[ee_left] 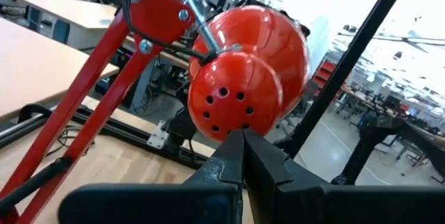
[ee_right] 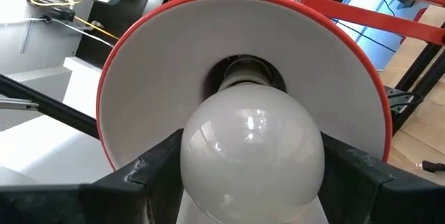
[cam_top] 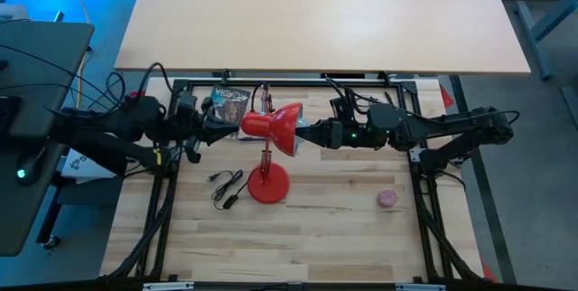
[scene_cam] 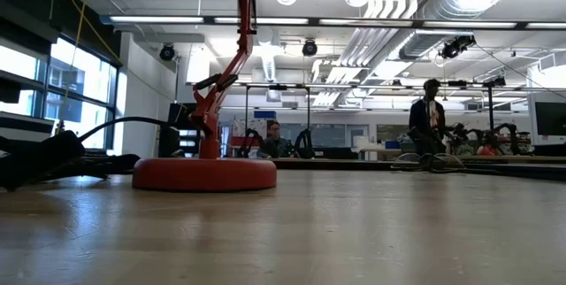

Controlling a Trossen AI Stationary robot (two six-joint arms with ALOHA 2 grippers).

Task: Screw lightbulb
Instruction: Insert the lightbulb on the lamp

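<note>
Two things worry me from here. First, cross-threading: the lightbulb [ee_right: 252,156] sits squarely between the fingers of my right gripper [ee_right: 252,175], clamped at its widest part, with its neck pointing straight ahead of the gripper into the socket at the centre of the red lamp shade [ee_right: 139,113]; I can't see the threads, so if the base meets the socket tilted, turning will jam it rather than seat it. Second, the shade could swing away under the push. My left gripper [ee_left: 240,165] is closed with its fingertips pressed together, sitting right behind the vented back of the shade, and I can't tell whether it touches or actually braces it; if not, the hinged lamp arm [ee_left: 90,106] may give. Squeezing the glass harder to compensate risks a slip or a crack. The lamp base [cam_top: 268,183] stands on the worktop [cam_top: 343,246], below both grippers.
</note>
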